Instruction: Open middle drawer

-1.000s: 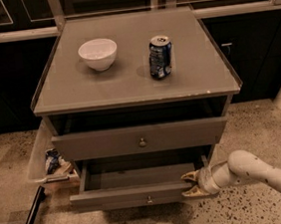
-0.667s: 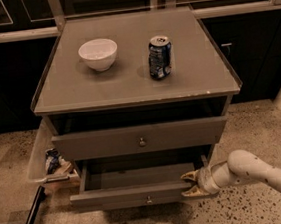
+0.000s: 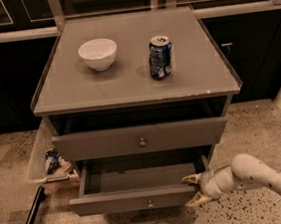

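**Fig. 1. Jaws at the right end of the drawer front.** The gripper (image 3: pixel 195 190) sits at the near right of the cabinet (image 3: pixel 68 89), low down. Its jaws are spread, one finger above and behind the front panel's right end, the other below and in front of it. I cannot tell whether either finger presses on the panel. The middle drawer (image 3: pixel 130 201) stands well out toward the near side, its plain grey inside exposed and its small knob (image 3: pixel 150 202) untouched at the centre. Just above it, the taller drawer (image 3: pixel 109 143) is out only slightly. The arm (image 3: pixel 257 174) reaches in from the near right.

As I judge it, the opening is mostly done. Because the hold is off-centre, I would pull straight toward the near side, slowly, so the drawer does not skew and bind on its runners. I would keep the jaws level with the panel and stop before the drawer leaves its slides. The bowl (image 3: pixel 98 53) and can (image 3: pixel 160 57) on top call for a smooth, jolt-free pull.
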Robot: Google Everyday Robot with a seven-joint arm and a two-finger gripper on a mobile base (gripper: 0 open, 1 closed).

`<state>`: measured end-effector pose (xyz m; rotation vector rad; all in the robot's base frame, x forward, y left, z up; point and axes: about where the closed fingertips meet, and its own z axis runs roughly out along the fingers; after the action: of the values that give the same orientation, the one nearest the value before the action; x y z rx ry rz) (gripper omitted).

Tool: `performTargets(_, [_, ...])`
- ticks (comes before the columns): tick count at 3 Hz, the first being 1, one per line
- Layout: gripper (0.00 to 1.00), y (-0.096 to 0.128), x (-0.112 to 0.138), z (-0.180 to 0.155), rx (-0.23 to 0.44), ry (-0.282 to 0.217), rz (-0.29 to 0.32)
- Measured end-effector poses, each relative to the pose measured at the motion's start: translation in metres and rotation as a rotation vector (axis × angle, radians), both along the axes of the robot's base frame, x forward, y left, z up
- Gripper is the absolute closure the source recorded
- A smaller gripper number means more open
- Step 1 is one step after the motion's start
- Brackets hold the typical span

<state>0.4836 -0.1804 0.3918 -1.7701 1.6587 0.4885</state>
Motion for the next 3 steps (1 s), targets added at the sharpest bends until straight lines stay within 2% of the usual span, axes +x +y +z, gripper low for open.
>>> performTargets(1, [0.17,-0.0067,-0.0235,-0.0057,0.032,0.011,0.01])
performTargets(3, [0.64,-0.0094,-0.0293,-0.0017,0.037,0.008,0.007])
